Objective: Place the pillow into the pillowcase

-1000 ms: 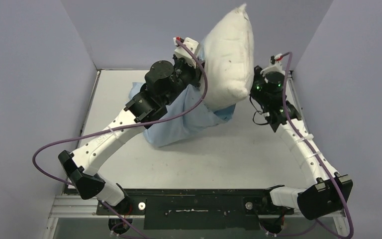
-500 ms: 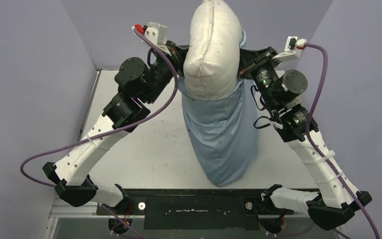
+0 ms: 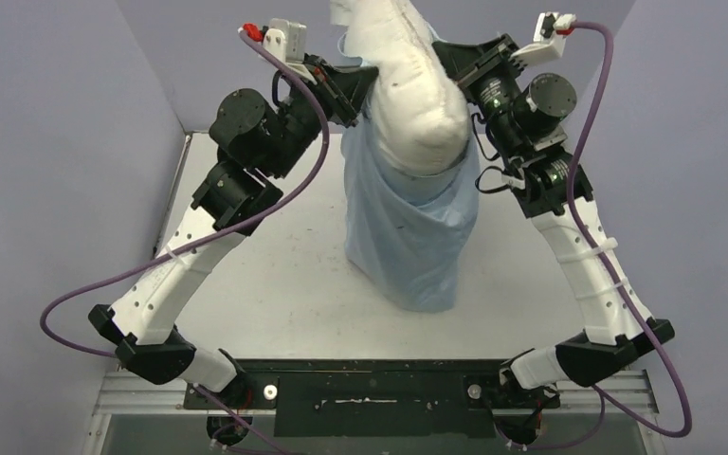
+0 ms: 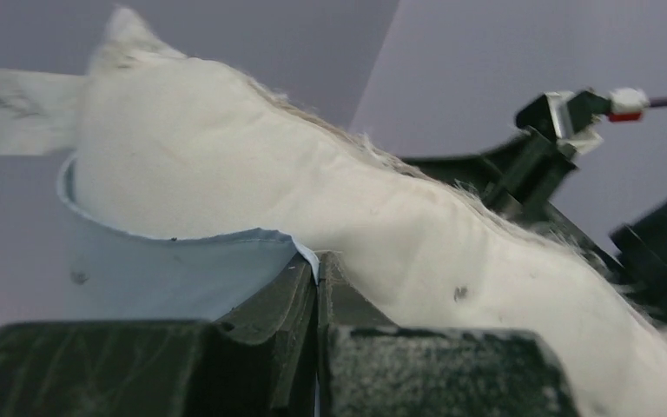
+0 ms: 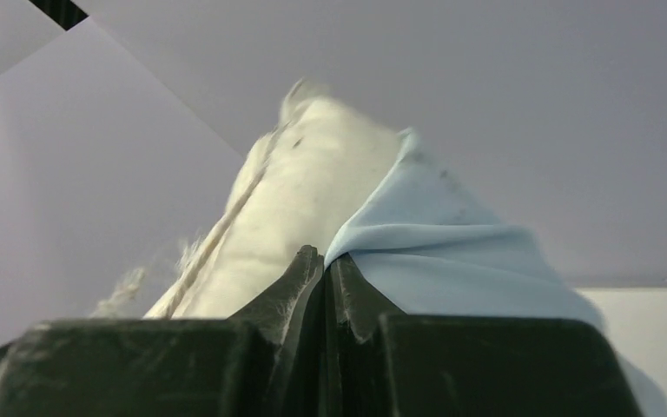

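Observation:
The off-white pillow (image 3: 415, 90) stands high in the air, its lower part inside the light blue pillowcase (image 3: 415, 232), which hangs down over the table. My left gripper (image 3: 365, 83) is shut on the pillowcase's rim on the left. In the left wrist view the blue rim (image 4: 182, 269) is pinched between the shut jaws, with the pillow (image 4: 313, 191) right behind. My right gripper (image 3: 445, 59) is shut on the rim on the right. In the right wrist view the blue cloth (image 5: 452, 261) is in the shut jaws beside the pillow (image 5: 295, 200).
The white table (image 3: 275, 275) lies below, walled by lilac panels at the left, back and right. Purple cables loop from both arms. The black base rail (image 3: 370, 379) runs along the near edge.
Both grippers have risen with the pillowcase rim; one second ago the pillowcase was already up in the air. The pillow now tilts further back and sits deeper in the case.

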You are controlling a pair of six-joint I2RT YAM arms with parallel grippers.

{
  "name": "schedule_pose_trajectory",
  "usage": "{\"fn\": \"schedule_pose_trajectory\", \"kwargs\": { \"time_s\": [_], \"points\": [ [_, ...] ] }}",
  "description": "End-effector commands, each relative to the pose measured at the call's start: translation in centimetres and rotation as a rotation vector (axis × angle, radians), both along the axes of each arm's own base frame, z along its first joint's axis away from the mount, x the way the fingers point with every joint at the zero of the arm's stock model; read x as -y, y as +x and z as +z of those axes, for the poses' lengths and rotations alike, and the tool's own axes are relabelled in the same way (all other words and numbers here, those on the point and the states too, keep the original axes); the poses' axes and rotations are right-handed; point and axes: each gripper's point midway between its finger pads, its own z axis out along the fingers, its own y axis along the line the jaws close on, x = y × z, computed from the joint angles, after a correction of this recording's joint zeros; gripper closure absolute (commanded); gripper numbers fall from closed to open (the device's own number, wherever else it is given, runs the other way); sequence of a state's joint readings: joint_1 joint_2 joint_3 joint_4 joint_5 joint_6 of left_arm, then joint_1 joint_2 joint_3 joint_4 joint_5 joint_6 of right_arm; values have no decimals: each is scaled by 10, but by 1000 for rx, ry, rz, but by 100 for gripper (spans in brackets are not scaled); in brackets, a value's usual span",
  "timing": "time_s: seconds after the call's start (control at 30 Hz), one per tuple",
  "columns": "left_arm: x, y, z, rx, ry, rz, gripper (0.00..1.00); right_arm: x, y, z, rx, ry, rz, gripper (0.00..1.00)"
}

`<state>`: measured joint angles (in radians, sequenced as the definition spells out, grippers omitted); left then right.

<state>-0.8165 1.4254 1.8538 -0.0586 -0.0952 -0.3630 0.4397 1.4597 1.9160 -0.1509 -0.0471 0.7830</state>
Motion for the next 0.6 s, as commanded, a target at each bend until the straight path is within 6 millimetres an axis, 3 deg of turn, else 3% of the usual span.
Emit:
{"fn": "schedule_pose_trajectory", "kwargs": {
  "time_s": [0.0, 0.13, 0.2, 0.3, 0.4, 0.57],
  "points": [
    [-51, -5, 88, 153, -196, 75, 100, -4, -77, 64, 213, 138, 117, 100],
    [-61, -19, 103, 182, -220, 64, 100, 7, -84, 94, 263, 153, 78, 100],
    [-61, -27, 103, 184, -219, 34, 100, 20, -90, 117, 311, 174, 46, 100],
    [-62, -31, 98, 182, -207, 23, 100, 34, -95, 133, 334, 201, 22, 100],
    [-70, -28, 97, 179, -184, 73, 100, 50, -101, 145, 357, 242, 7, 100],
    [-95, -24, 105, 184, -168, 166, 100, 75, -102, 143, 340, 270, -81, 100]
  ]
}}
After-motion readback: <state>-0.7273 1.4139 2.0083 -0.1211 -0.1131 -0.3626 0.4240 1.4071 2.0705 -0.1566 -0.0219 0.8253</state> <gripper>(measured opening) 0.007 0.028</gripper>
